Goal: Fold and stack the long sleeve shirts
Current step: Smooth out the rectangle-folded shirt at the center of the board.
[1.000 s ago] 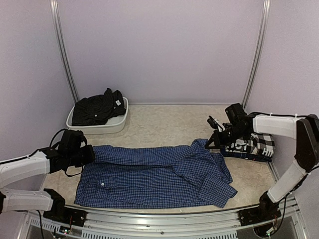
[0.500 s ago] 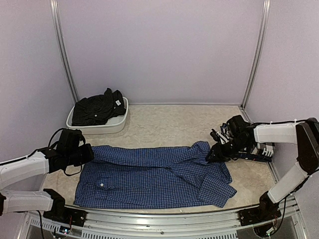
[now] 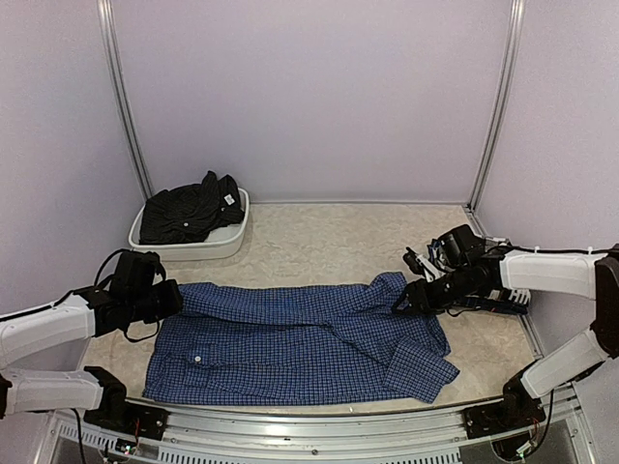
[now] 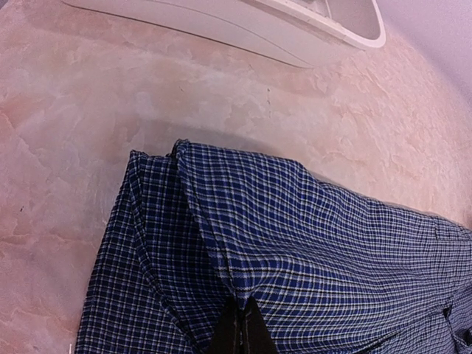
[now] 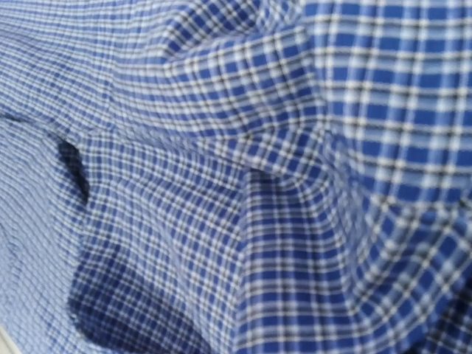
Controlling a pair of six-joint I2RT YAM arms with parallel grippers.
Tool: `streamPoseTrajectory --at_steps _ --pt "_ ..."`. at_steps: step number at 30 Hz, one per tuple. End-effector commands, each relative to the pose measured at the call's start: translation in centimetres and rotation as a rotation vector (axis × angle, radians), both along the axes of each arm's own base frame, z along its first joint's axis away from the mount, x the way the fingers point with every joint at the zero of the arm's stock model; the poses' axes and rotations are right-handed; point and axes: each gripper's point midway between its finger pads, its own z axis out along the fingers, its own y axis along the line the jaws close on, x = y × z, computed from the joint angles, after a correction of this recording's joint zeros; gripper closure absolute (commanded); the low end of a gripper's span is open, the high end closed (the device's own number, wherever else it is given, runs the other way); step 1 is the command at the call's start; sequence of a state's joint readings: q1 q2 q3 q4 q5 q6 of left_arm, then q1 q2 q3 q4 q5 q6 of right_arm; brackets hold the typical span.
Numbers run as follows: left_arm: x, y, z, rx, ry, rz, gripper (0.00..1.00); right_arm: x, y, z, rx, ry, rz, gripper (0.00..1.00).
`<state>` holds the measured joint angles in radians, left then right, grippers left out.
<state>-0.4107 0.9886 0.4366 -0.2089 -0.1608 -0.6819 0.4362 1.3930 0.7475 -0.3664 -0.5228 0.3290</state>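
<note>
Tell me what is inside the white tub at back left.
A crumpled black shirt fills the white tub, spilling over its rim, a white tag showing. Anything beneath the shirt is covered.

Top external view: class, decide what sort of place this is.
Probably a robot test cell: plain walls, metal rails, left arm and right arm at a table bearing a blue shirt.

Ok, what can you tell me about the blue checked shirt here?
The blue shirt is thin woven cloth with a fine dark check. It lies spread lengthwise across the table, far edge folded over, sleeve bunched at the right end. The left gripper has its fingers pinched on its left edge; the right gripper sits at its right end, grip unseen.
</note>
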Motion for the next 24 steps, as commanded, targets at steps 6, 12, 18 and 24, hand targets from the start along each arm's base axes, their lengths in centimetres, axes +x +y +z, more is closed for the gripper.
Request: streamPoseTrajectory --at_steps 6,12,18,24 --pt "0.3 -0.2 0.2 -0.009 -0.023 -0.014 1.00 0.2 -0.3 -1.6 -0.123 -0.047 0.028 0.43" --pt "0.2 -0.2 0.0 -0.008 -0.018 -0.017 1.00 -0.5 0.7 -2.7 -0.136 -0.025 0.067 0.63" --pt "0.2 -0.2 0.0 -0.008 -0.017 -0.019 1.00 -1.2 1.4 -1.2 -0.072 -0.015 0.073 0.97" --pt "0.1 0.0 -0.5 0.002 -0.012 -0.014 1.00 -2.5 2.7 3.3 0.082 -0.007 0.070 1.00"
